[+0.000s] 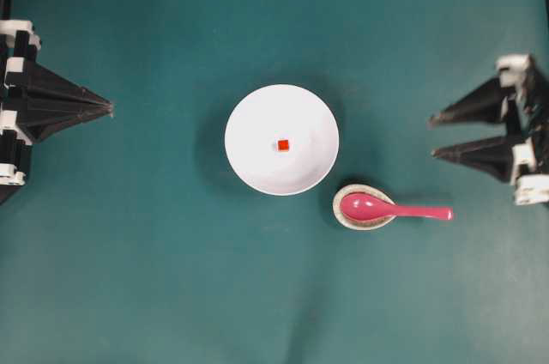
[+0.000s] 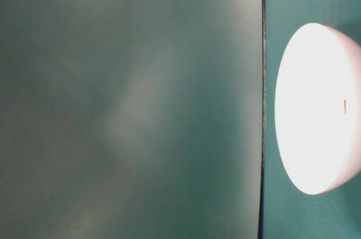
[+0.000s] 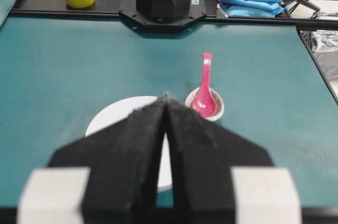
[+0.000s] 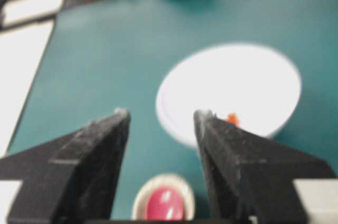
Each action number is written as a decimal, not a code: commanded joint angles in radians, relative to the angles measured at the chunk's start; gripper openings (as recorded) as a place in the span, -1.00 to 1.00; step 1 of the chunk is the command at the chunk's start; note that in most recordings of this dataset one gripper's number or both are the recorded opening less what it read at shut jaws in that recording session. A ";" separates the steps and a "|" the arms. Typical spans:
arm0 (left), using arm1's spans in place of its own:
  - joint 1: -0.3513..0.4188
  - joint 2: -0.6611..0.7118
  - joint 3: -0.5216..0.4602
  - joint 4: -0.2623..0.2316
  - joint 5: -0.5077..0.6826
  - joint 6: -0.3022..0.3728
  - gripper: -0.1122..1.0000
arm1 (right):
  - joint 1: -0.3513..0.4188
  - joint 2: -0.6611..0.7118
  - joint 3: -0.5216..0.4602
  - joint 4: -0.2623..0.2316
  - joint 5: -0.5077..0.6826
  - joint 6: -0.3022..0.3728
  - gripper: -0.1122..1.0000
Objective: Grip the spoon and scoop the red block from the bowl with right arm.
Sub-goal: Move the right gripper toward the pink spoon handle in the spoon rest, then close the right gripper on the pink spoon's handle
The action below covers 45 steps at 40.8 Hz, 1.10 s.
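Left arm parked at the bench edge, right arm on the move, spoon and block untouched.

From overhead we see the large plain white bowl (image 1: 281,140) on the teal bench (image 1: 137,278), the tiny red-orange block (image 1: 283,145) at its centre; the glossy pink spoon (image 1: 390,208) lies just beside the bowl in a speckled cream rest (image 1: 347,216). The right gripper (image 1: 431,136) spreads its fingers wide, the left gripper (image 1: 111,108) pinches closed. At table level, only the bowl (image 2: 316,109). Left wrist: fingers (image 3: 137,145) together over the bowl (image 3: 116,115), spoon (image 3: 204,91) beyond. Right wrist: fingers (image 4: 100,150) apart, block (image 4: 231,119) visible.

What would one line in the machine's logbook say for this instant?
phase: reaching for spoon | spoon: scoop on speckled rest | red block: in bowl | right gripper: open, empty | left gripper: shut, parked
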 commanded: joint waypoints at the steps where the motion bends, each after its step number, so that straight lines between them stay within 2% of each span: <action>1: -0.003 0.003 -0.028 0.002 -0.005 -0.012 -0.80 | 0.046 0.080 0.017 0.048 -0.084 0.003 0.14; 6: -0.003 0.003 -0.028 0.002 -0.003 -0.035 -0.80 | 0.112 0.187 0.060 0.152 -0.221 0.003 0.13; 14: -0.002 0.003 -0.028 0.002 -0.002 -0.057 -0.80 | 0.319 0.364 0.101 0.419 -0.508 0.002 0.13; 17: -0.002 0.003 -0.028 0.002 0.000 -0.057 -0.80 | 0.403 0.420 0.107 0.495 -0.561 0.000 0.13; 21: -0.003 0.003 -0.028 0.002 0.000 -0.057 -0.80 | 0.489 0.502 0.109 0.572 -0.604 -0.012 0.13; 24: -0.002 0.005 -0.028 0.002 0.000 -0.057 -0.80 | 0.523 0.561 0.103 0.607 -0.618 -0.021 0.13; 29: -0.003 0.005 -0.026 0.002 0.002 -0.057 -0.80 | 0.541 0.643 0.097 0.635 -0.627 -0.034 0.13; 35: -0.003 0.003 -0.028 0.002 0.017 -0.057 -0.80 | 0.552 0.703 0.095 0.635 -0.641 -0.038 0.13; 45: -0.003 0.003 -0.026 0.002 0.023 -0.057 -0.80 | 0.589 0.726 0.097 0.635 -0.655 -0.043 0.13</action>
